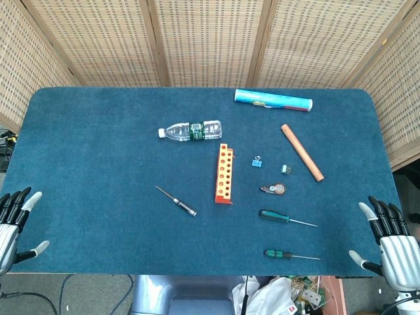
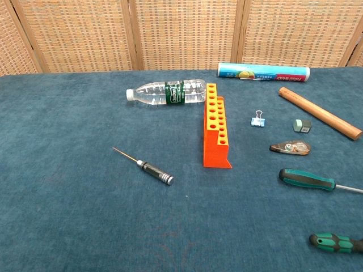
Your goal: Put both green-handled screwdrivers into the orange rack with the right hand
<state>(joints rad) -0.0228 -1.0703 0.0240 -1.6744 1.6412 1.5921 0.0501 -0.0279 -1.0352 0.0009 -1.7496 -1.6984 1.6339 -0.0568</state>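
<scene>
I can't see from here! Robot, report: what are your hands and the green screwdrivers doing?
Left hand and right hand open, at table edge. Both green screwdrivers lying flat, untouched. Orange rack empty; path clear.

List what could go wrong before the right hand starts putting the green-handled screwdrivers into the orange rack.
1. The two green-handled screwdrivers lie flat, so the open right hand may roll them rather than grip them.
2. The orange rack has small holes; a tilted tip may miss or tip it.
3. The tape dispenser lies between the screwdrivers and the rack and could get knocked.
</scene>
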